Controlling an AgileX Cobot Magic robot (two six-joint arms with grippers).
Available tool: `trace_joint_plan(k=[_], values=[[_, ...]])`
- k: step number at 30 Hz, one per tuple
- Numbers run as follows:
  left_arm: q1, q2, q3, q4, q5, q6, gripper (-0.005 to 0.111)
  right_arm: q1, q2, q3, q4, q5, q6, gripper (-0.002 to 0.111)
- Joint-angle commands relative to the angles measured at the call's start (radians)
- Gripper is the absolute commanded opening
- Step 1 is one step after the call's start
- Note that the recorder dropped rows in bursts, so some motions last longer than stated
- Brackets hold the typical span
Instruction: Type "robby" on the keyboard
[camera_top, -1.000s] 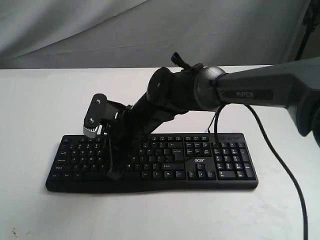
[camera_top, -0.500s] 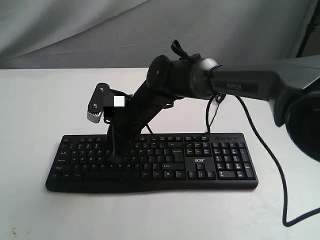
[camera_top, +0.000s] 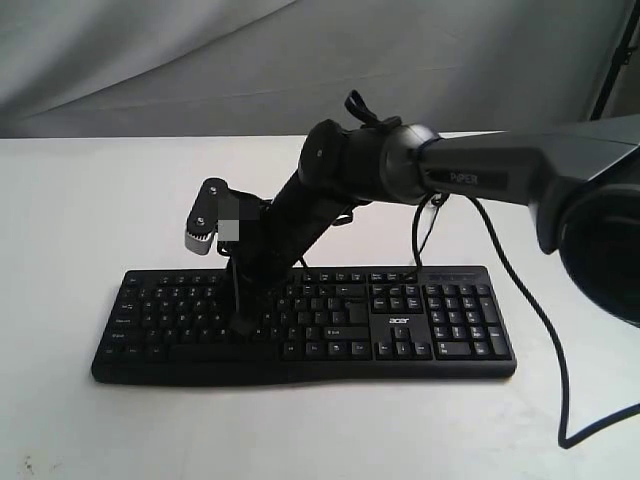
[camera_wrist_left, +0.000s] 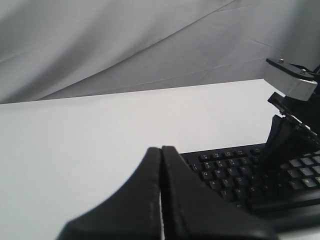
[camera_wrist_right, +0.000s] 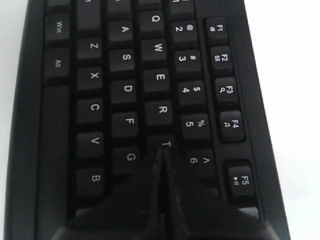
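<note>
The black keyboard (camera_top: 400, 325) lies across the white table, with its acer logo near the number pad. My right arm reaches across from the right. Its gripper (camera_top: 240, 328) is shut and points down at the left half of the letter keys. In the right wrist view the shut gripper (camera_wrist_right: 162, 152) has its tip at the T key on the keyboard (camera_wrist_right: 125, 90), with R just beyond and G beside it. I cannot tell whether it is pressing. My left gripper (camera_wrist_left: 161, 150) is shut on nothing, off the left end of the keyboard (camera_wrist_left: 225, 170).
The white table (camera_top: 80, 200) runs back to a grey cloth backdrop (camera_top: 200, 60). A thin black cable (camera_top: 418, 235) rises behind the keyboard. A thicker arm cable (camera_top: 545, 320) hangs over the table right of the number pad.
The right gripper's tip has moved from the bottom rows up toward the upper letter rows and slightly right. The arm's wrist has shifted right. The keyboard has not moved.
</note>
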Motion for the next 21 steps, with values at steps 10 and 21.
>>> trace_joint_plan(k=[10, 21], values=[[-0.006, -0.003, 0.004, 0.005, -0.006, -0.003, 0.0, -0.006, 0.002, -0.006, -0.004, 0.012, -0.008, 0.0], [-0.006, -0.003, 0.004, 0.005, -0.006, -0.003, 0.0, -0.006, -0.01, -0.006, -0.002, 0.006, -0.01, 0.0]])
